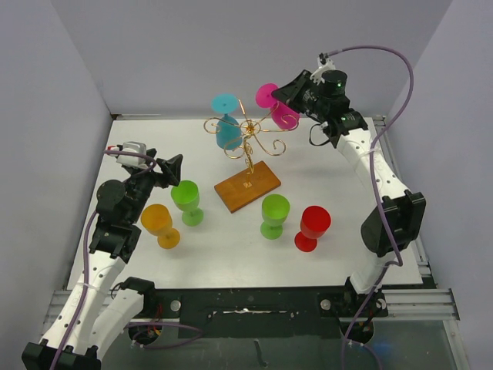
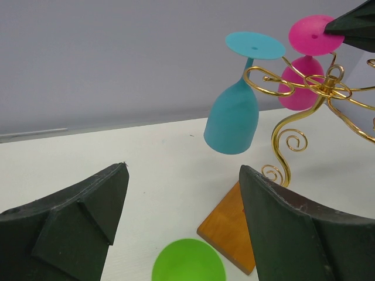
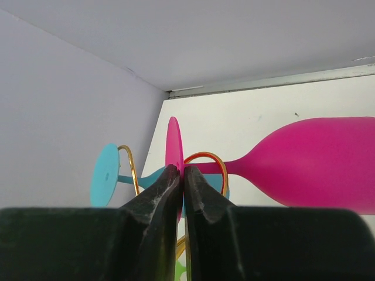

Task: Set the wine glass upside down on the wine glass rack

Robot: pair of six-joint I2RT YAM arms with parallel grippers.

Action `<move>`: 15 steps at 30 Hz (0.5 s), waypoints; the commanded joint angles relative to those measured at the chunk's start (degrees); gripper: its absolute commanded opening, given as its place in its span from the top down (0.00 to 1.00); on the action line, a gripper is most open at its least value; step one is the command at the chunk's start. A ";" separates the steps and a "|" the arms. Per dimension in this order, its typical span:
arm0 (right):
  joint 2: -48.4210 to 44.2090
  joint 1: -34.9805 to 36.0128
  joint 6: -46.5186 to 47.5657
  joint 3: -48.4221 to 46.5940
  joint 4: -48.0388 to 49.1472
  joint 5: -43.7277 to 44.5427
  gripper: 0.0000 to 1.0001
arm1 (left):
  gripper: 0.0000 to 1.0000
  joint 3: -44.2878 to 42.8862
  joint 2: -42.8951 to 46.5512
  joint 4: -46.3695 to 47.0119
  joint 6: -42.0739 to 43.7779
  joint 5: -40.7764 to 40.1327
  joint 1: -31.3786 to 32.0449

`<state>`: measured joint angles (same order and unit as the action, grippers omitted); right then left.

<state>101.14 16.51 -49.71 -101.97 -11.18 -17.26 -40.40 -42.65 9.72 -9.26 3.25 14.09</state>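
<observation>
The right gripper [image 3: 182, 171] pinches the foot rim of the matte pink wine glass [image 1: 283, 116], which hangs upside down on the gold wire rack with wooden base [image 1: 248, 145], upper centre of the top view. The left gripper [image 2: 183, 168] gapes wide, empty.

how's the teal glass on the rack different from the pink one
On the rack, the teal glass hangs at the left and the pink glass at the right. The right gripper pinches the pink glass's foot, while nothing touches the teal glass. Both hang upside down with their stems in the gold wire arms.
</observation>
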 commanded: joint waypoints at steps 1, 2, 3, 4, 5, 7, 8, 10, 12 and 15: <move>0.48 -0.46 1.53 -4.42 2.52 -2.56 0.91 | 0.25 -0.33 0.47 3.47 0.80 -0.52 -0.29; 0.77 -0.48 1.67 -4.64 2.28 -2.57 0.91 | 0.25 -0.37 0.47 3.47 0.82 -0.51 -0.29; 1.05 -0.45 1.76 -4.91 2.08 -2.64 0.90 | 0.25 -0.30 0.57 3.47 0.82 -0.54 -0.29; 1.19 -0.38 1.83 -5.10 1.86 -2.75 0.88 | 0.25 -0.29 0.59 3.40 0.85 -0.60 -0.29; 1.36 -0.46 1.93 -5.30 1.65 -2.81 0.87 | 0.25 -0.35 0.59 3.39 0.90 -0.61 -0.29; 1.67 -0.46 2.20 -5.67 1.10 -2.85 0.81 | 0.25 -0.32 0.69 3.38 0.99 -0.58 -0.29; 1.71 -0.42 2.29 -5.81 0.82 -2.67 0.78 | 0.25 -0.29 0.71 3.38 0.99 -0.62 -0.29; 1.80 -0.29 2.86 -6.23 -0.24 -1.42 0.72 | 0.25 -0.15 0.73 3.49 1.07 -0.63 -0.31; 2.03 -0.27 3.38 -6.68 -1.11 -0.66 0.69 | 0.25 -0.15 0.81 3.53 1.15 -0.73 -0.30; 2.34 -0.30 4.09 -7.38 -2.35 0.15 0.66 | 0.25 -0.03 0.97 3.66 1.17 -0.72 -0.29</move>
<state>102.98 16.47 -47.48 -105.23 -13.87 -18.33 -40.25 -42.63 9.74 -8.75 3.22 14.09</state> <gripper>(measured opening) 0.321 0.750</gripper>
